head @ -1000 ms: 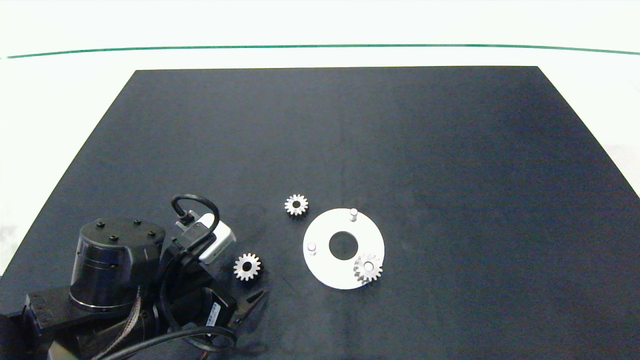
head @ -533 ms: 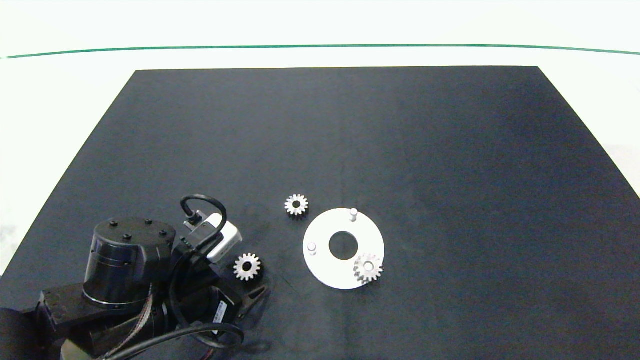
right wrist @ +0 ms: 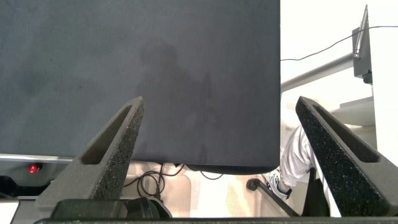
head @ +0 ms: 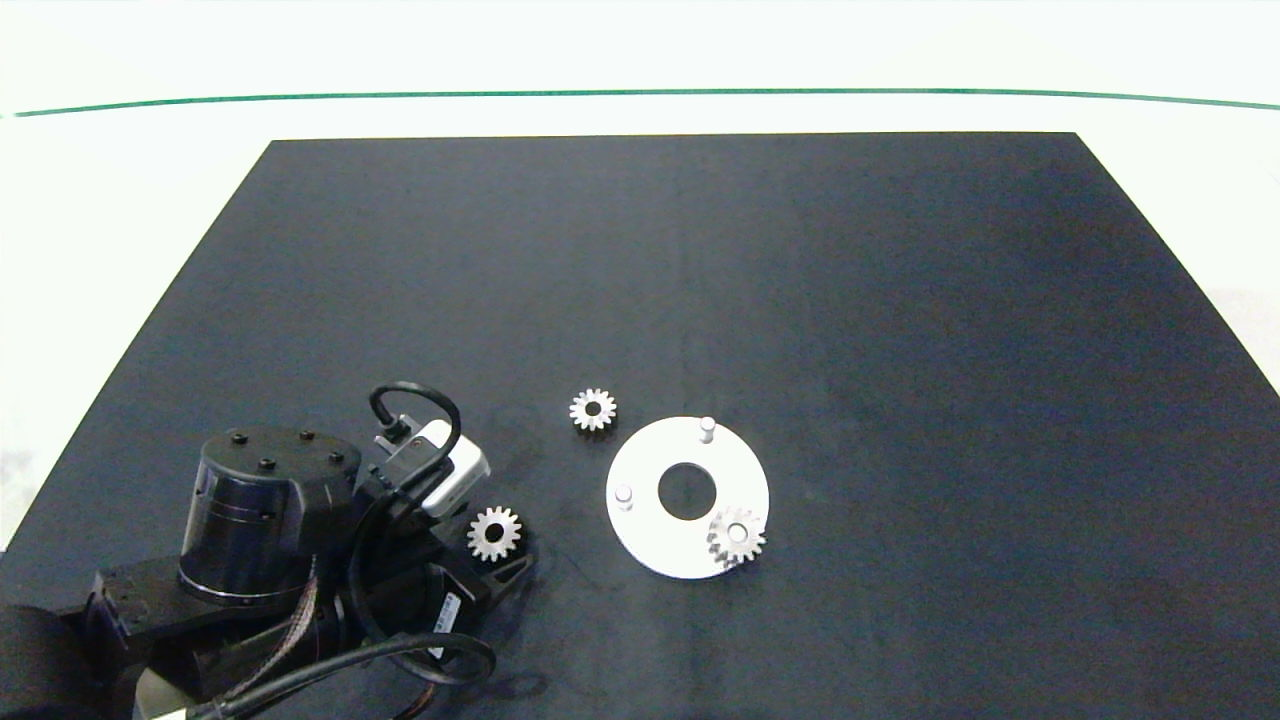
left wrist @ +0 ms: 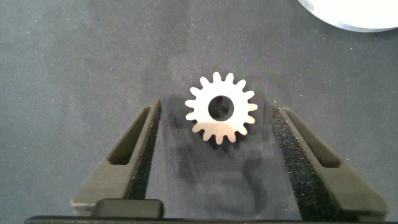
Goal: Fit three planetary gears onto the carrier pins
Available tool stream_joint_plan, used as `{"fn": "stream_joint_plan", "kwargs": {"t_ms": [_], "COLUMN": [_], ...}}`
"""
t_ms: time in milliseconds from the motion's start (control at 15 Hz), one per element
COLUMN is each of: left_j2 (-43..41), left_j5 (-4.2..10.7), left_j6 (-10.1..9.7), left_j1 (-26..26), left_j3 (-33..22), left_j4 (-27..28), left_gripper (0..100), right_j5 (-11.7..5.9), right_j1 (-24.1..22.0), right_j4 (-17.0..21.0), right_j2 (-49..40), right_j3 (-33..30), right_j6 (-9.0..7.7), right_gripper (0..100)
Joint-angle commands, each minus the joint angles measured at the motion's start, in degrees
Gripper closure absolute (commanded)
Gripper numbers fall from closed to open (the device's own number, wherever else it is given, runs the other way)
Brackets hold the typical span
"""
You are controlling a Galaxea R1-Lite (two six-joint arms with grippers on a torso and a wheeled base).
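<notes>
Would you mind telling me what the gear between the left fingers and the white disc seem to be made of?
Gear: likely metal, with a silvery matte sheen and crisp cut teeth. White disc: smooth, flat, uniformly white; plastic or coated metal, the look leaves it open.

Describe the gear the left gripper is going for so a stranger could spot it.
On the black mat, left of the flat white ring-shaped disc, lie two loose small silvery metal spur gears. It is the nearer one, flat between the open left gripper's fingers.
</notes>
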Motion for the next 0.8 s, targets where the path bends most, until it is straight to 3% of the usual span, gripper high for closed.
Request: {"fn": "stream_joint_plan", "kwargs": {"t_ms": [67, 800], "left_j2": [0.9, 1.4], "left_j5": [1.51, 1.6], "left_j6": [0.3, 0.39], "left_j1": [-0.2, -0.2], "left_j3": [0.0, 0.1], "left_j4": [-0.2, -0.2], "left_gripper": [36, 59], "right_j5": [-0.15, -0.15], "right_j1": [0.0, 0.0], "right_j4": [0.2, 0.2], "right_j2": [0.2, 0.3], "right_j3": [0.0, -0.6], "right_j6": [-0.09, -0.09], "right_gripper": [0, 0]}}
